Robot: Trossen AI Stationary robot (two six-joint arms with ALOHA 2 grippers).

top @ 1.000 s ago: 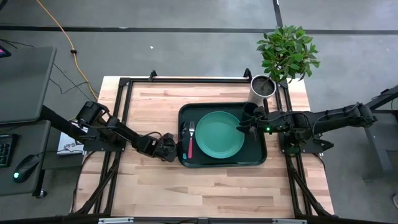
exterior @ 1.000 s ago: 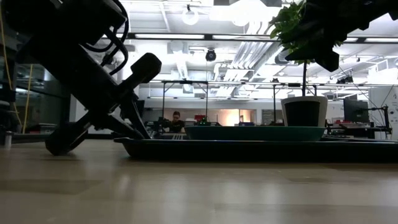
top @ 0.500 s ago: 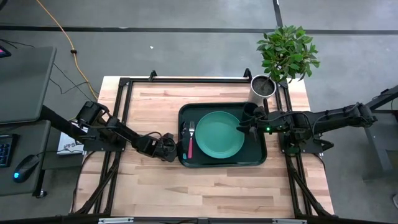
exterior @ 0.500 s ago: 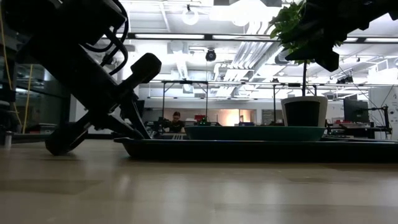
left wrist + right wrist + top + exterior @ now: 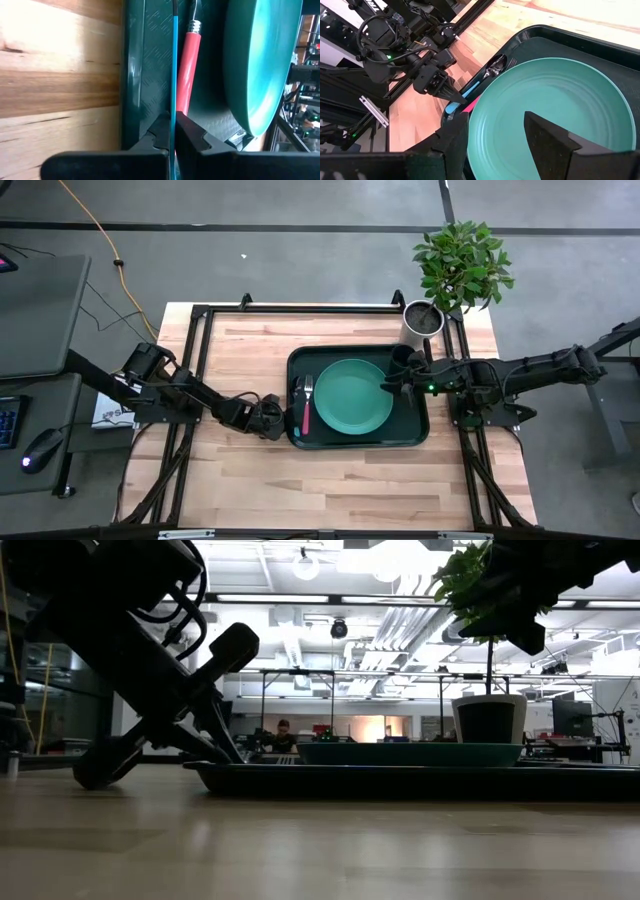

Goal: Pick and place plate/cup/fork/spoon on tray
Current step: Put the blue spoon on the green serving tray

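The dark green tray (image 5: 412, 435) lies mid-table. The teal-green plate (image 5: 353, 396) lies in it, and the pink-handled fork (image 5: 306, 416) lies in the strip left of the plate. The teal-handled spoon (image 5: 474, 89) is beside the fork, near the tray's left rim. My left gripper (image 5: 282, 421) is at that rim, shut on the spoon. My right gripper (image 5: 497, 145) is open and empty over the plate's right edge. A dark round thing (image 5: 402, 359) in the tray's far right corner may be the cup. My left gripper pinches the spoon's teal handle (image 5: 173, 107) between its two fingers, near the handle's free end. The fingers come slanting down from the table's left and cross the handle. The spoon's bowl (image 5: 496, 64) is in the tray by the fork's tines.
A white pot (image 5: 423, 323) with a green plant stands just beyond the tray's far right corner. Black frame rails (image 5: 196, 350) run along the table's left and right sides. Bare wood (image 5: 340, 485) lies near of the tray.
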